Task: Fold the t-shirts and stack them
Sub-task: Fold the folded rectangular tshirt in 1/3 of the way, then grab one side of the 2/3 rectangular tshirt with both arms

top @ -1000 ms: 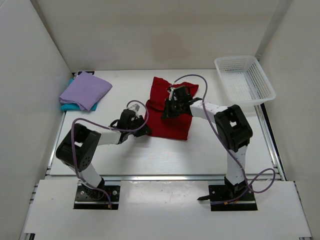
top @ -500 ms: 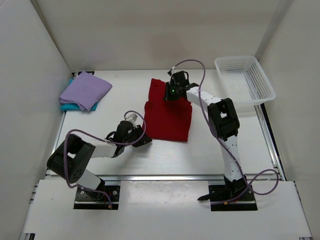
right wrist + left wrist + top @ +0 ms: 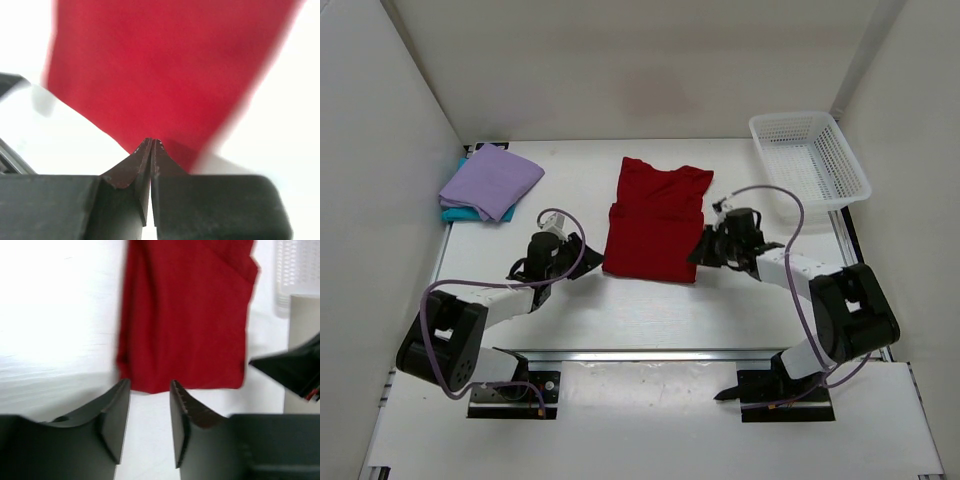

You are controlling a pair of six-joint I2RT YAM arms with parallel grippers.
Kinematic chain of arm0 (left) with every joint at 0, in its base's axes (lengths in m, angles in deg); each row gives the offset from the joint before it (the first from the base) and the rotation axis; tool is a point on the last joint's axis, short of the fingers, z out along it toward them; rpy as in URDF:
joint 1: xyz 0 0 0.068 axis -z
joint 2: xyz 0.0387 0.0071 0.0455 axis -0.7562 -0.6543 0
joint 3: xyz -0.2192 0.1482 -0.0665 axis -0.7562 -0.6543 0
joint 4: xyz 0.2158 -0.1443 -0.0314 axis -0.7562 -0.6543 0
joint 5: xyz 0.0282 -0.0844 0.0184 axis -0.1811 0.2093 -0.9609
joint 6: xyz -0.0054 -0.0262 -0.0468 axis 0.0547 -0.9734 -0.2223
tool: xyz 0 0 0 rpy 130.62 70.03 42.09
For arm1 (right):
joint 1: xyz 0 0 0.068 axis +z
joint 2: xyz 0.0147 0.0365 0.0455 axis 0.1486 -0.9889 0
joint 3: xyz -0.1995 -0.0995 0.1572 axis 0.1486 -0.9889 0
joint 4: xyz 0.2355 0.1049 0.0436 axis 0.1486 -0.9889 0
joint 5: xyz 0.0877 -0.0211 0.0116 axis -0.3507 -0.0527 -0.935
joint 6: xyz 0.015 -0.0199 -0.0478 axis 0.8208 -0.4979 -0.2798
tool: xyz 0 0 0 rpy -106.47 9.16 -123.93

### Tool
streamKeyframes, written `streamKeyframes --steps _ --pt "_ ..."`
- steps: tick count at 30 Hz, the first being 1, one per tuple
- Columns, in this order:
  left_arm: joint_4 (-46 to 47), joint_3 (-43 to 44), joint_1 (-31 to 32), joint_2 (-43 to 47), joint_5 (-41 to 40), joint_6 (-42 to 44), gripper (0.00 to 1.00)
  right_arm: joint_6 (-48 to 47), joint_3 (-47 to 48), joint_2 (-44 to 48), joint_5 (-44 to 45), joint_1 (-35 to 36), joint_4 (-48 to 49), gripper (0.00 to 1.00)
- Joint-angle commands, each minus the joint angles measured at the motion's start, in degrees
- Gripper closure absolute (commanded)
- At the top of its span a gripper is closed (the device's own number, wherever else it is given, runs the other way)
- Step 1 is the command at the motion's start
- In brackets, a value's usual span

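The dark red t-shirt (image 3: 655, 222) lies flat in the middle of the table, partly folded with its sleeves sticking out at the far end. My left gripper (image 3: 584, 266) is open and empty just left of its near left corner; the left wrist view shows the gripper (image 3: 150, 385) short of the shirt's hem (image 3: 185, 315). My right gripper (image 3: 698, 252) is shut at the shirt's near right edge. In the right wrist view the gripper (image 3: 151, 142) touches the edge of the red cloth (image 3: 165, 70), with no cloth showing between the jaws. The lavender t-shirt (image 3: 492, 180) lies folded on the teal t-shirt (image 3: 454, 212) at the far left.
A white mesh basket (image 3: 810, 160) stands at the far right corner. White walls enclose the table on the left, back and right. The right arm's gripper (image 3: 295, 370) shows at the right of the left wrist view.
My right arm has drawn back from the shirt's far end to its near right edge, and the shirt's top now lies flat. My left gripper has pulled back left, off the shirt.
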Motion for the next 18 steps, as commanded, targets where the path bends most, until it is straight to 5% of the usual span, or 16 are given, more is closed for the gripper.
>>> streamKeyframes --steps 1,8,14,18 --pt "1.4 -2.0 -2.1 -1.5 0.8 0.4 0.50 3.1 -8.2 2.9 -2.3 -2.7 7.8 0.98" --pt "3.0 -2.3 -1.0 -4.4 4.2 -0.1 0.44 3.1 -14.5 3.1 -5.3 -7.4 9.3 0.99" --pt "3.9 -4.0 -0.4 -3.2 2.8 -0.7 0.37 5.3 -19.0 11.5 -4.2 -6.3 11.5 0.69" --pt "3.7 -2.2 0.1 -6.2 2.7 0.1 0.45 6.0 -17.3 6.7 -6.9 -4.3 13.3 0.59"
